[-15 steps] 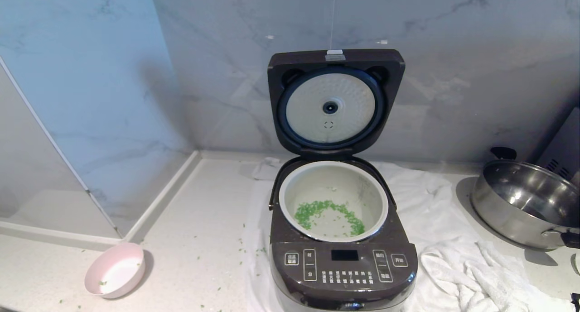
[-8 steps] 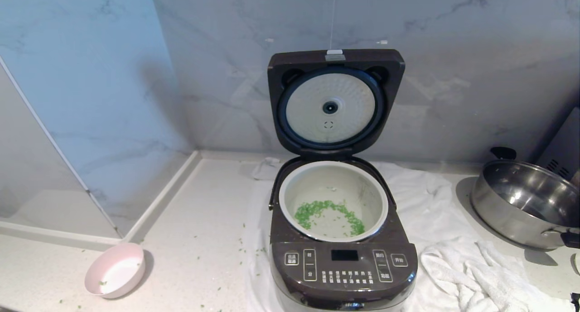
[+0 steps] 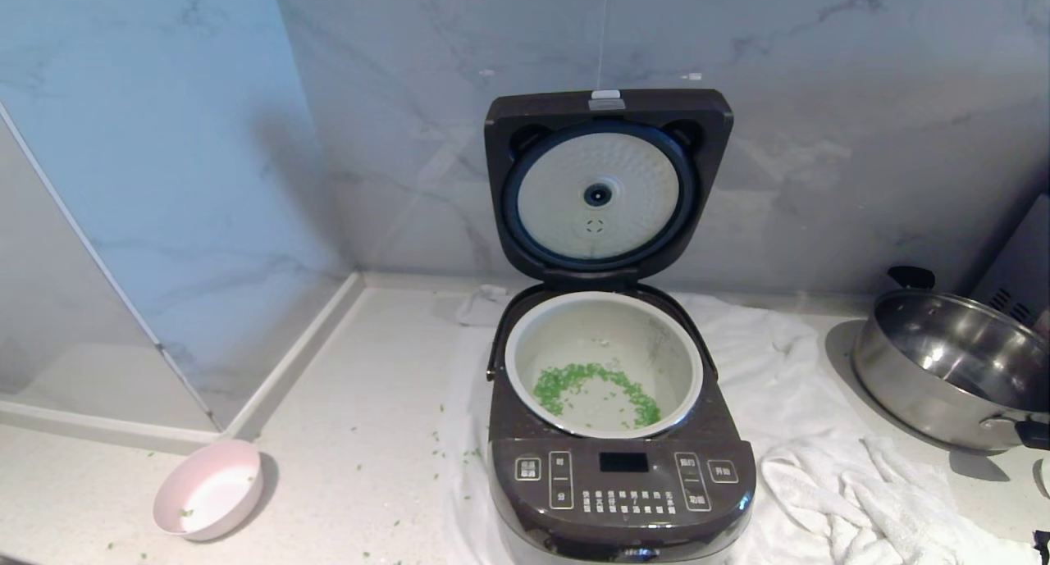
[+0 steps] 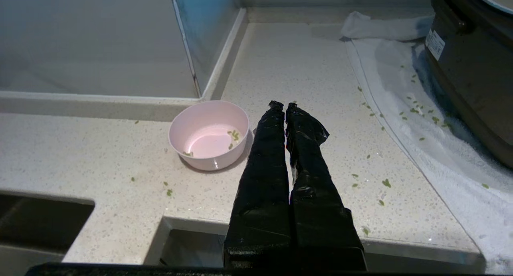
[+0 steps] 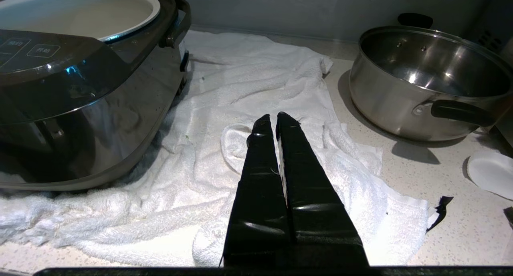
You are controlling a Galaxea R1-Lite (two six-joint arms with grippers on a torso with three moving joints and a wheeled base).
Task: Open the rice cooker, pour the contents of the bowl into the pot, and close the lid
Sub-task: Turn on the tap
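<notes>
Lid (image 3: 607, 184) up, green bits (image 3: 595, 389) in pot (image 3: 603, 364); bowl (image 3: 209, 489) near counter's front-left edge. L gripper (image 4: 282, 106) & R gripper (image 5: 275, 118) both pinched closed, empty. Lid needs closing.

Only the two grippers show of the robot. The left gripper (image 4: 283, 104) has two long, tapering fingers (image 4: 264, 176) wrapped in glossy black, wrinkled tape, crumpled at the tips, rising from a wider black block. The right gripper (image 5: 275, 116) is alike: smooth black taped fingers (image 5: 308, 176), with a thin white strip showing in the seam between them.
</notes>
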